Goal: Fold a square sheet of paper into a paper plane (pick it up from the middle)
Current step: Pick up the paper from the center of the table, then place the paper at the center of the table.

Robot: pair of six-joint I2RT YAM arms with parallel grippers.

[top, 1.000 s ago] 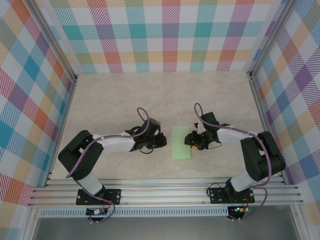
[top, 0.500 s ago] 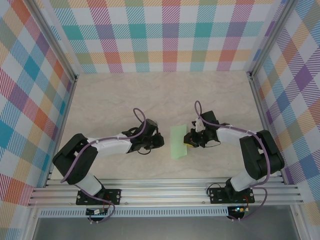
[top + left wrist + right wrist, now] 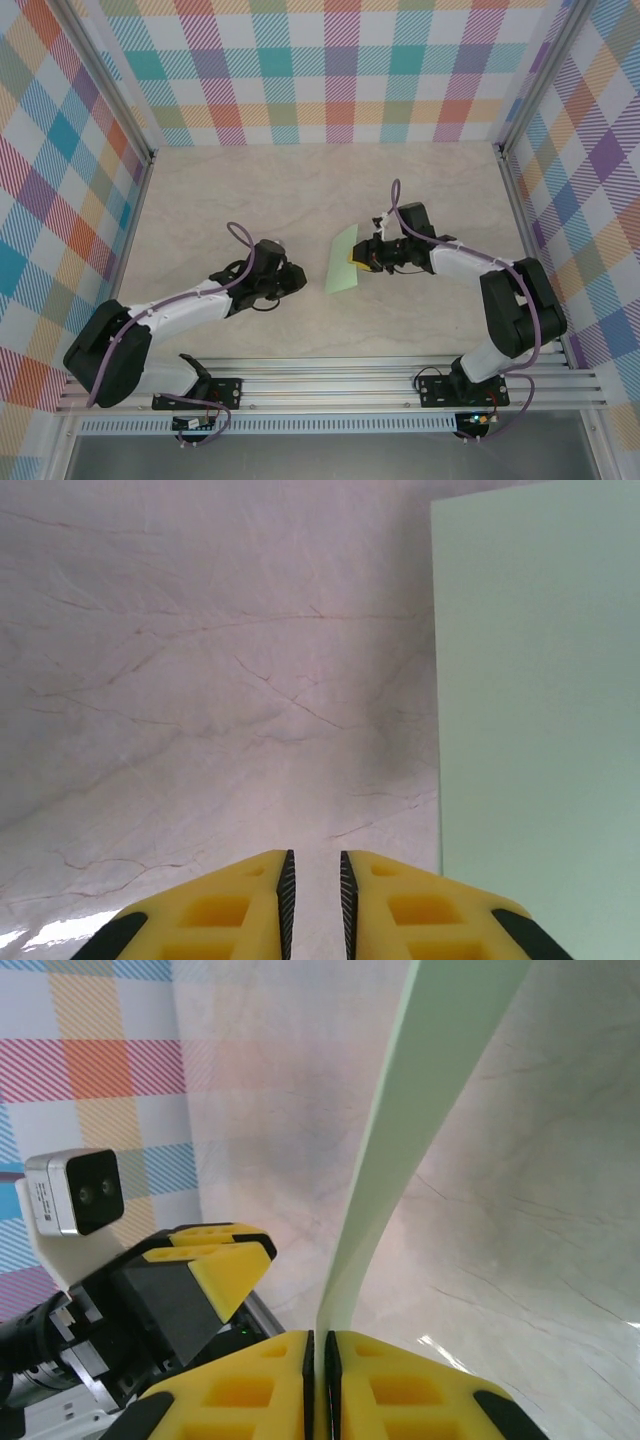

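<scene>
A: Where is the square sheet of paper (image 3: 340,262)?

B: Near the middle of the marbled table (image 3: 250,190), between the two arms. It is pale mint green and plain. The side nearest the right arm is raised, so the sheet stands tilted. I cannot tell whether its lower edge touches the table.

A: What holds it?

B: The right gripper (image 3: 318,1345). Its yellow fingers are pressed together on the paper's edge, and the sheet rises from between them in a gentle curve.

A: And the other arm?

B: The left gripper (image 3: 313,865) sits low over the table, just beside the sheet's free edge and apart from it. Its fingers stand with a narrow gap between them and hold nothing.

A: How should this step be done well?

B: As a judgement: the paper is thin and bends easily, so the lift wants a slow, level motion and a steady pinch, or the sheet may slip or crease in the wrong place. The left gripper probably needs to spread wider before it meets the free edge, and to meet it squarely so the edges line up for a clean centre crease. I cannot tell whether a fold is already in the paper.
</scene>
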